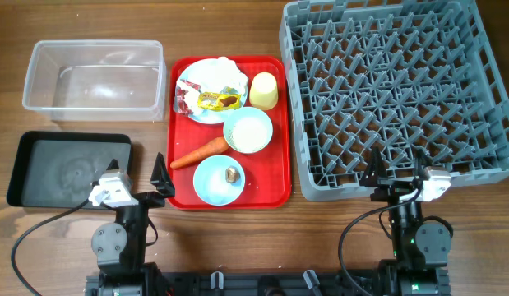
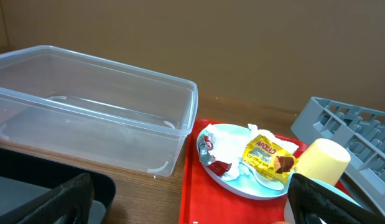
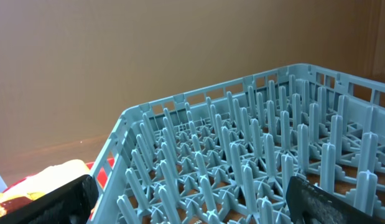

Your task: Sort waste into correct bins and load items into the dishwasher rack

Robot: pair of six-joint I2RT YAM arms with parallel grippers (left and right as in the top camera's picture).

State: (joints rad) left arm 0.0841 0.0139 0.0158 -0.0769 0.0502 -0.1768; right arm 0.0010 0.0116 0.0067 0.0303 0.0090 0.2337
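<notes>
Overhead view: the waste sits on the red serving tray (image 1: 275, 160), mid-tabletop (image 1: 246, 238). At the tray's far end, a light blue plate (image 1: 191, 82) carries a yellow wrapper (image 1: 219, 100), a red wrapper (image 1: 185, 100) and a crumpled white napkin (image 1: 227, 72). The yellow cup (image 1: 264, 90) stands just right of the plate. The rice bowl (image 1: 266, 136), nearer the robot, holds white rice (image 1: 247, 130). The orange carrot (image 1: 201, 152) lies bare on the tray, its thick end just beside that bowl. The near bowl (image 1: 209, 186) holds one small brown scrap (image 1: 231, 174).

The clear tub (image 1: 94, 51) is left of the tray, on the far side. The black tray (image 1: 69, 168) is left of it on the near side. The grey rack (image 1: 394, 90) lies just right of the tray.

The left tool (image 1: 161, 182) is over the tabletop between the black tray and the serving tray. Its fingers are spread wide and hold nothing. The right tool (image 1: 395, 174) is at the rack's near edge, likewise released.

Left wrist view adds the print "APOLLO" on the yellow wrapper and the tub's see-through walls. The rice and scrap show only from overhead.

Right wrist view gives the rack's upright pegs from low down. A sliver of the serving tray shows at lower left.
</notes>
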